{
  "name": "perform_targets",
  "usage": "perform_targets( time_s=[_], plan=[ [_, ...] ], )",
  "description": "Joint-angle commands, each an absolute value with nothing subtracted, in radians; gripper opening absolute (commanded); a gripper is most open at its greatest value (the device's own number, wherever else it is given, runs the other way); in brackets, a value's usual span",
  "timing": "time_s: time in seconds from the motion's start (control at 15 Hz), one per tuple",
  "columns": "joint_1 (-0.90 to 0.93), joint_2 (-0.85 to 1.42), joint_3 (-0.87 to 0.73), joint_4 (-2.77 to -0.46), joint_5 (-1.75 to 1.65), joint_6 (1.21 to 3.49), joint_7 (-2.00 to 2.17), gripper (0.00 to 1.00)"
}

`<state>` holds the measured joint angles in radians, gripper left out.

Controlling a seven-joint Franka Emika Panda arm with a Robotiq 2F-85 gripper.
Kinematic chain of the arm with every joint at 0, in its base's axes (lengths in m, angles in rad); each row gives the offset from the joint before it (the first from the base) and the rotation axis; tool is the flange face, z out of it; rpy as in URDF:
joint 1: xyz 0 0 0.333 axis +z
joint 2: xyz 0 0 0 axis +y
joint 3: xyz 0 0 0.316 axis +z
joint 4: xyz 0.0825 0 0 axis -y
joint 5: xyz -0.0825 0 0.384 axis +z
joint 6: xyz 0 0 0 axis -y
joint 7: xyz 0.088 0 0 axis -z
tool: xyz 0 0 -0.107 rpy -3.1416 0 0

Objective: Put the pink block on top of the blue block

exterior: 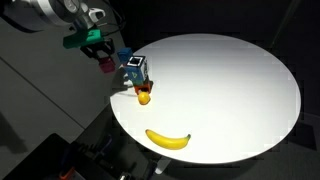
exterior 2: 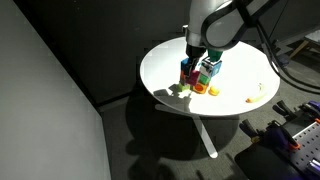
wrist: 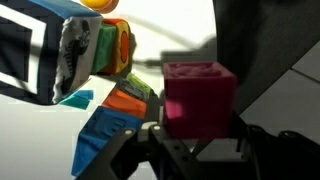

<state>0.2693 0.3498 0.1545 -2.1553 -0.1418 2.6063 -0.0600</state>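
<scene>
My gripper [wrist: 198, 135] is shut on the pink block [wrist: 198, 98], a small magenta cube that fills the middle of the wrist view. In an exterior view the gripper [exterior: 102, 58] holds the pink block [exterior: 106, 67] in the air over the table's edge, just beside the cluster of objects. A bright-blue shape [wrist: 100, 150] low and to the left of the pink block looks like the blue block; an orange piece [wrist: 130, 100] lies against it. A small blue piece [exterior: 124, 55] also shows next to the gripper. In an exterior view the arm [exterior 2: 205, 30] hides a little of the cluster.
A dark blue box with a white label [exterior: 137, 70] stands by the gripper, with a small orange ball [exterior: 144, 97] in front of it. A banana [exterior: 168, 139] lies near the round white table's [exterior: 230, 90] front edge. A multicoloured toy [wrist: 95, 45] sits beside the box.
</scene>
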Motion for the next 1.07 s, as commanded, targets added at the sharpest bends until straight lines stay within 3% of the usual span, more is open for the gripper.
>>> perform_targets(
  time_s=[0.0,1.0],
  plan=[
    [0.260,0.286,0.159,-2.160,-0.140,2.534,-0.027,0.32],
    [0.261,0.232,0.152,-2.038,-0.148,2.289,0.164,0.32]
  ],
)
